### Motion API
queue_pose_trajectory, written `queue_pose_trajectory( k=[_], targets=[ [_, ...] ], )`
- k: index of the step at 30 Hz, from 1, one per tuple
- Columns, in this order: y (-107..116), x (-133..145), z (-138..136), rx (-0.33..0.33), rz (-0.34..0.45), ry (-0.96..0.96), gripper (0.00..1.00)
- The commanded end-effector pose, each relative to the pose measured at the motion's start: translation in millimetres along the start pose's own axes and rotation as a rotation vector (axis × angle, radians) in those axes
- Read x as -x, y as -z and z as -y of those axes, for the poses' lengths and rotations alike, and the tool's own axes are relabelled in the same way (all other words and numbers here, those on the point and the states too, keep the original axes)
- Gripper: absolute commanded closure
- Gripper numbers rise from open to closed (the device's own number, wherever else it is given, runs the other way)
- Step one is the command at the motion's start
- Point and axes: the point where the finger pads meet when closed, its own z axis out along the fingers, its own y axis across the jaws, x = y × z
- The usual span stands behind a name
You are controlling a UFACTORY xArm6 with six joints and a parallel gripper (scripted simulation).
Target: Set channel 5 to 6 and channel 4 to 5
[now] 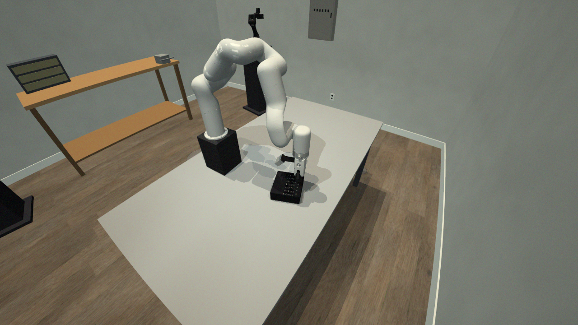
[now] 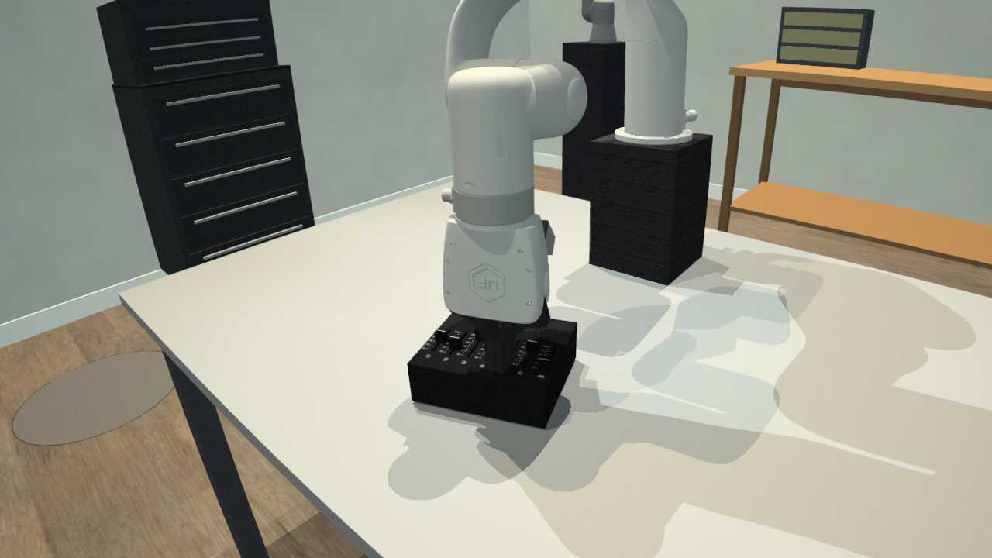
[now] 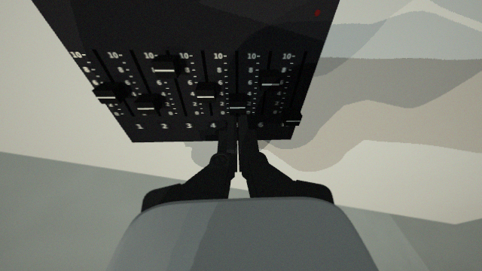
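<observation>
The black lighting desk [image 1: 284, 196] [image 2: 485, 398] [image 3: 188, 22] stands on its feet on the grey table [image 1: 202, 242] [image 2: 291, 291]. In the wrist view it shows several faders with numbered scales. The channel 5 cap [image 3: 237, 107] has its line near level 2. The channel 4 cap [image 3: 205, 95] has its line near level 5. My gripper [image 1: 297, 174] [image 2: 496, 355] [image 3: 236, 127] is shut and empty, pointing straight down. Its tips sit at the low end of the channel 5 slot, just on the near side of that cap, and hide the number 5.
The other caps stand at mixed levels: channel 3 [image 3: 164, 69] high, channel 6 [image 3: 270, 83] near 6, channel 7 [image 3: 293, 122] at the bottom. The arm's black pedestal [image 1: 219, 151] [image 2: 648, 201] stands behind the desk. The table's edge [image 1: 365, 161] is close by.
</observation>
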Motion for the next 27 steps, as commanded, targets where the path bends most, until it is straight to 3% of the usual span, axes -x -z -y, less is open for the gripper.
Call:
queue_pose_trajectory(
  k=[1, 27],
  targets=[
    [1.4, 1.7, 0.4, -0.001, 0.004, 0.000, 1.00],
    [1.3, -4.0, 0.4, -0.001, 0.004, 0.000, 1.00]
  ],
)
